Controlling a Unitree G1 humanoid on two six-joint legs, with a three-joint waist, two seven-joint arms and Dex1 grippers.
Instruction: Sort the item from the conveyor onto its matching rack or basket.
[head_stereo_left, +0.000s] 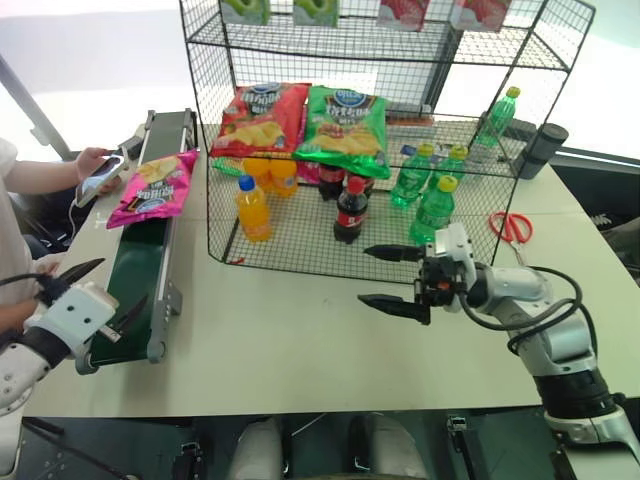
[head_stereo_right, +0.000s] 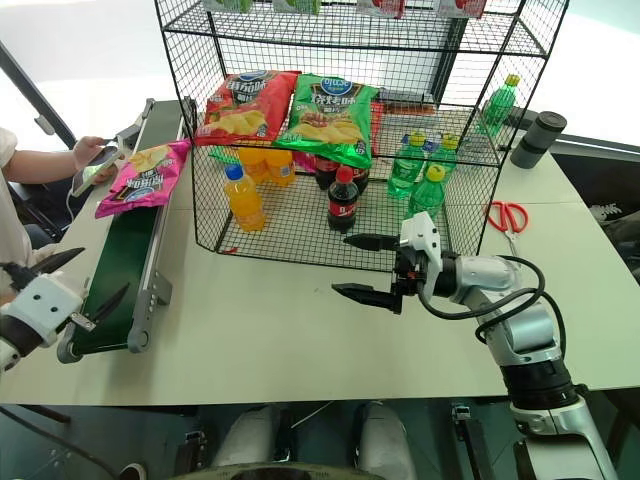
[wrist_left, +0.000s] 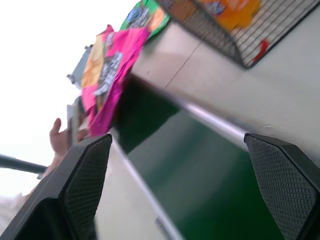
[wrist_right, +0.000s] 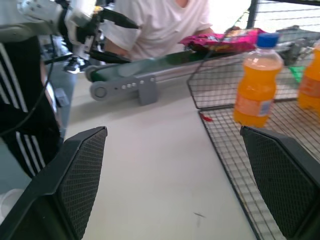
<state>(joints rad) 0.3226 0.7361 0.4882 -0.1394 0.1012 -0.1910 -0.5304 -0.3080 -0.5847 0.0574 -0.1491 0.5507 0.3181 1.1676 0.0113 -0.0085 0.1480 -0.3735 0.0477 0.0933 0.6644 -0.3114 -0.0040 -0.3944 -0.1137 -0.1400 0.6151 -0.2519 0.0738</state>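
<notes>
The item, a magenta-pink crisp bag (head_stereo_left: 155, 187), lies at the far end of the conveyor (head_stereo_left: 140, 270), a dark green belt in a grey frame along the table's left side. My left gripper (head_stereo_left: 125, 281) hovers open over the belt's near end, well short of the bag, nothing between its fingers. In the left wrist view the bag (wrist_left: 107, 75) lies ahead beyond the open fingers. The black wire rack (head_stereo_left: 400, 60) stands at the back centre. My right gripper (head_stereo_left: 363, 275) is open and empty over the table in front of the rack, pointing left.
A red bag (head_stereo_left: 262, 118) and a green bag (head_stereo_left: 345, 128) lie on the rack's middle tier. Orange (head_stereo_left: 252, 208), cola (head_stereo_left: 350, 210) and green bottles (head_stereo_left: 432, 208) stand below. A person's hand holds a phone (head_stereo_left: 100, 175) beside the conveyor's far end. Red scissors (head_stereo_left: 512, 227) lie right of the rack.
</notes>
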